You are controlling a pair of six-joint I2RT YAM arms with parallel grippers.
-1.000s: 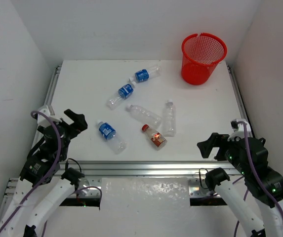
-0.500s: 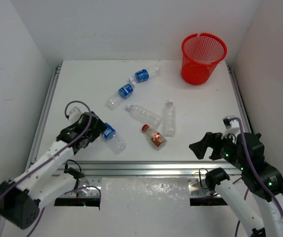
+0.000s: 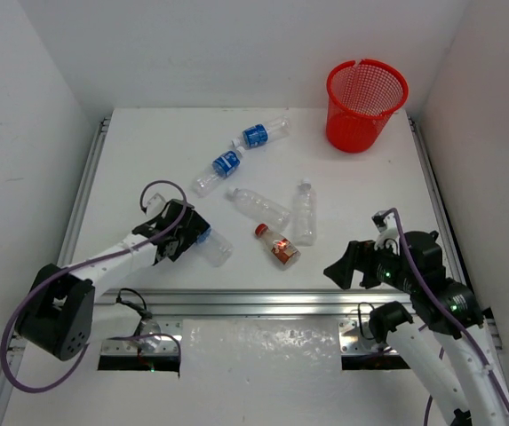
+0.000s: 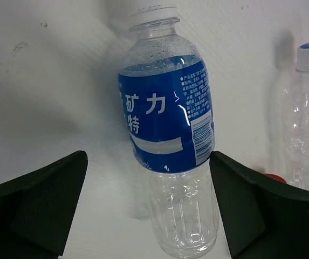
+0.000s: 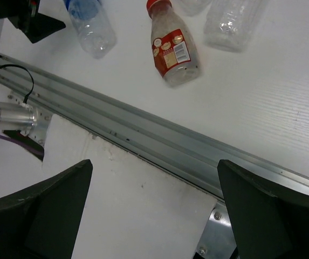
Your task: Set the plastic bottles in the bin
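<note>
Left wrist: left pincer (image 4: 148, 162) just arrived astride blue-label bottle (image 4: 165, 113) — open, gripping nothing.
Right pincer (image 5: 154, 162): open, empty.
Meaning: first grasp likely next.

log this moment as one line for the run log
left gripper: open, straddling blue-label bottle lying on table | right gripper: open, empty | bin: no bottles inside
</note>
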